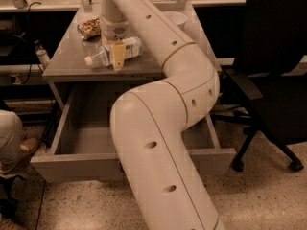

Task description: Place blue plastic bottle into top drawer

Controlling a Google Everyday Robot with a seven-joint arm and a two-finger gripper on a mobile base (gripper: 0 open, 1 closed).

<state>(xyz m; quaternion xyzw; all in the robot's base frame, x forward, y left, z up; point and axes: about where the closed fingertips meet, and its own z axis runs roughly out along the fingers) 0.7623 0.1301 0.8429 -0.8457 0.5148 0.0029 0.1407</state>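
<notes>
Blue plastic bottle (130, 47) on its side, directly under the claw (117, 57).
</notes>
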